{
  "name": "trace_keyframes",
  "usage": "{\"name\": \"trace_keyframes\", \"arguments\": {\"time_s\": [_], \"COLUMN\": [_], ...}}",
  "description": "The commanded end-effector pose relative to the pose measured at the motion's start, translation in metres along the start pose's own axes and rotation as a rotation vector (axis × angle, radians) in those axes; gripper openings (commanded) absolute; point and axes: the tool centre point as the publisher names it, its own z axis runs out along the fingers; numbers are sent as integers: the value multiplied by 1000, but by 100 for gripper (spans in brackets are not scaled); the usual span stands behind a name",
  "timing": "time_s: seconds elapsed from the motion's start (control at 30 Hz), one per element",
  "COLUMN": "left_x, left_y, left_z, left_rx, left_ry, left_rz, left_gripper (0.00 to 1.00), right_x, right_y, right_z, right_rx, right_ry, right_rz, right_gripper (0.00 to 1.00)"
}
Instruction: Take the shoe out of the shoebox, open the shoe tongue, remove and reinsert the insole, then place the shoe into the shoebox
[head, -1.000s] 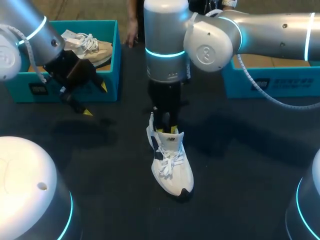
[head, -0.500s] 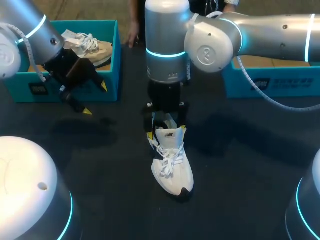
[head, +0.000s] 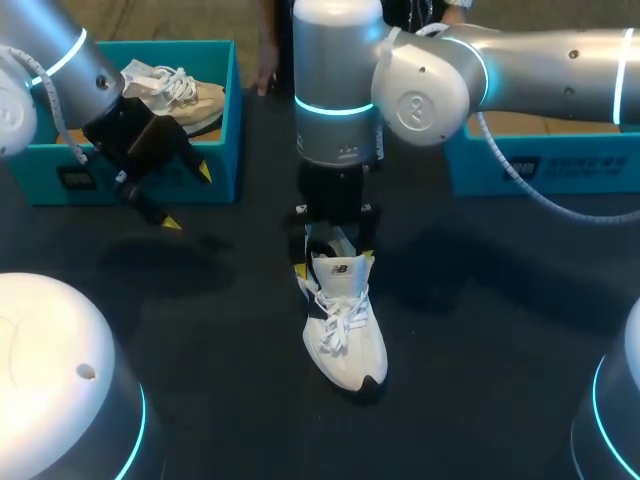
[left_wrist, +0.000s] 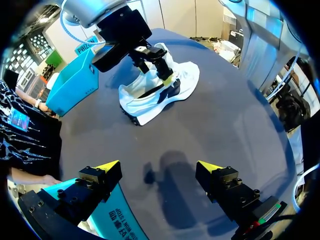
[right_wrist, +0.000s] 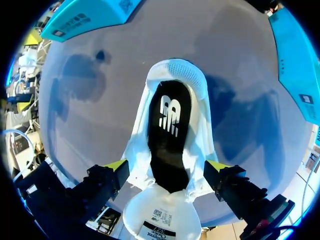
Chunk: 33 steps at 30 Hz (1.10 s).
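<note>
Head view. Shoe (head: 345, 335) stands on its sole mid-table (head: 480, 330), out of both the left box (head: 232, 110) and the right box (head: 520, 170). Long axis runs far to near: heel far, toe toward the robot, angled slightly right. Right gripper (head: 334, 264) hangs over the heel end, tips spread either side of the collar. Left gripper (head: 188, 198) hovers in front of the left box, spread, holding nothing. That box holds a tan shoe (head: 185, 95).

Left wrist view. Left gripper (left_wrist: 159, 166) wide apart over bare table. Shoe (left_wrist: 185, 82) lies well ahead of it, under the right arm.

Right wrist view. Looking down into the shoe between the right gripper's (right_wrist: 167, 166) parted fingers, which straddle the collar. Contact with the sides: cannot tell. Tongue (right_wrist: 160, 220) is folded forward, label side up. Black insole (right_wrist: 167, 125) lies flat inside.

Judgement: tongue open, insole step in hand. Whether removal is due or done, cannot tell. If due, narrow the fingers, dip into the heel and pinch the insole's rear edge. The left gripper could steady the toe.
</note>
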Motion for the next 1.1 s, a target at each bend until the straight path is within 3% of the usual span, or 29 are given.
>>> {"name": "trace_keyframes", "arguments": {"time_s": [0.03,0.23,0.53,0.77,0.93,1.1], "left_x": [2,2,2,2,2,2], "left_y": [0,0,0,0,0,0], "left_z": [0,0,0,0,0,0], "left_rx": [-1,-1,-1,-1,-1,-1], "left_ry": [-2,-2,-2,-2,-2,-2], "left_rz": [2,2,2,2,2,2], "left_gripper": [100,100,100,100,100,100], "right_x": [1,2,6,9,14,25], "right_y": [-6,-9,-19,-36,-49,-62], "right_z": [-7,-3,-16,-46,-70,-84], "right_rx": [-9,11,-73,-115,-204,-184], "right_ry": [-8,-2,-30,-67,-82,-112], "right_rz": [6,15,43,75,94,122], "right_gripper": [100,100,100,100,100,100]}}
